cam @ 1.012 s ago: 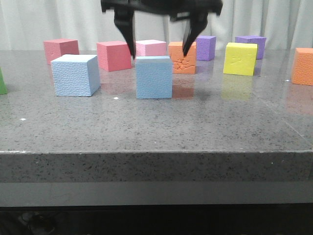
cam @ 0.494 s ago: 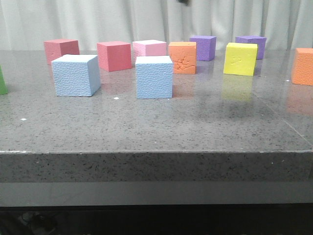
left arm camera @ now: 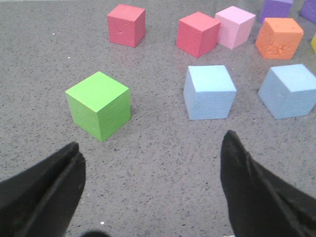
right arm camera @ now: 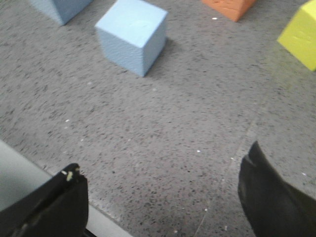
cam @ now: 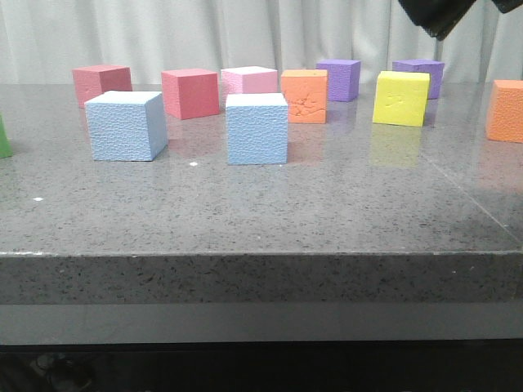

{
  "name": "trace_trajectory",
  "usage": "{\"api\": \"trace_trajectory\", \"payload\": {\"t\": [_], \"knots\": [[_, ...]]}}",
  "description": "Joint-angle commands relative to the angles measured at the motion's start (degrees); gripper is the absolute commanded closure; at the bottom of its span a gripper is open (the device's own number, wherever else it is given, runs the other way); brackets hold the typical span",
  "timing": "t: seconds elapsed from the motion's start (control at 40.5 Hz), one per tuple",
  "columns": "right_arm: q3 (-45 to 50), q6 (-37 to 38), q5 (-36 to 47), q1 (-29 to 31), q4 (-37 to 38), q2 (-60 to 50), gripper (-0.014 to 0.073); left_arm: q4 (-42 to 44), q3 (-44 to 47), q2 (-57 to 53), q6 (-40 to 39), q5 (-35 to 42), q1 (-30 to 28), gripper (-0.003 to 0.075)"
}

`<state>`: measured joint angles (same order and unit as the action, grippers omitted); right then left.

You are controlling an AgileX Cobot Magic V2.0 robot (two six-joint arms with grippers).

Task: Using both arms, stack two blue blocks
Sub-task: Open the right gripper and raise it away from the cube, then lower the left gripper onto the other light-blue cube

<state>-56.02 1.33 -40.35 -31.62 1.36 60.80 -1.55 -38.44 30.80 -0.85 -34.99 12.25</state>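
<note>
Two pale blue blocks stand apart on the grey table, one at the left (cam: pixel 127 126) and one in the middle (cam: pixel 257 129). Neither is held. The left wrist view shows both of them (left arm camera: pixel 210 92) (left arm camera: pixel 290 90) well beyond my left gripper (left arm camera: pixel 151 140), which is open and empty above bare table. The right wrist view shows one block (right arm camera: pixel 132 35) and a corner of the other (right arm camera: pixel 59 9), far from my right gripper (right arm camera: pixel 164 159), which is open and empty near the table's front edge. In the front view only a black part of an arm (cam: pixel 441 15) shows at the top right.
Behind the blue blocks stand two red cubes (cam: pixel 102 82) (cam: pixel 190 92), a pink one (cam: pixel 252 79), an orange one (cam: pixel 304 95), two purple ones (cam: pixel 339 79) (cam: pixel 419 75) and a yellow one (cam: pixel 401 98). Another orange cube (cam: pixel 507 110) is at the right edge, a green cube (left arm camera: pixel 98 104) at the left.
A gripper that hung open just over the middle blue block has lifted out of the front view. A black arm part now shows at the top right. The blocks have not moved.
</note>
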Motion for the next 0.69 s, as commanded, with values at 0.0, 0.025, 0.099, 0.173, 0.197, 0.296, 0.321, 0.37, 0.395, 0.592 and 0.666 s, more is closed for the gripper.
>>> {"api": "trace_trajectory", "payload": {"t": [0.0,0.025,0.099,0.173,0.197,0.296,0.321,0.37,0.395,0.592,0.666], "knots": [[-1.3,-3.8,4.8,0.3,-2.4,-1.4,-0.0030,-1.9,-1.9,0.8,-0.4,5.6,0.4,0.0166],[-1.3,-3.8,5.0,0.3,-2.4,-1.4,-0.0030,-2.1,-1.9,0.9,-0.4,5.8,0.4,0.0166],[-1.3,-3.8,5.4,0.3,-2.3,-1.4,-0.0030,-3.6,-2.0,2.3,1.9,6.4,0.5,0.0166],[-1.3,-3.8,5.6,0.3,-2.3,-1.4,-0.0030,-6.8,-2.8,4.6,5.6,5.9,0.6,0.0166],[-1.3,-3.8,5.3,0.3,-2.3,-1.4,-0.0030,-8.1,-3.3,5.7,6.8,5.6,0.6,0.0165],[-1.3,-3.8,4.6,0.3,-2.3,-1.4,-0.0030,-11.8,-5.4,10.0,11.4,5.4,1.4,0.0157],[-1.3,-3.8,4.6,0.3,-2.3,-1.4,-0.0030,-11.8,-6.0,10.9,11.7,5.4,1.7,0.0154],[-1.3,-3.8,4.6,0.3,-2.3,-1.4,-0.0030,-11.7,-7.6,13.6,11.7,5.4,2.8,0.0129],[-1.3,-3.8,4.6,0.3,-2.3,-1.4,-0.0030,-11.6,-8.3,14.6,11.7,5.4,3.6,0.0111],[-1.3,-3.8,4.6,0.3,-2.3,-1.4,-0.0030,-7.2,-15.2,26.0,11.4,6.6,10.9,0.0064],[-1.3,-3.8,4.6,0.3,-2.3,-1.4,-0.0030,-3.4,-18.0,30.5,6.4,6.3,12.2,0.0064]]}}
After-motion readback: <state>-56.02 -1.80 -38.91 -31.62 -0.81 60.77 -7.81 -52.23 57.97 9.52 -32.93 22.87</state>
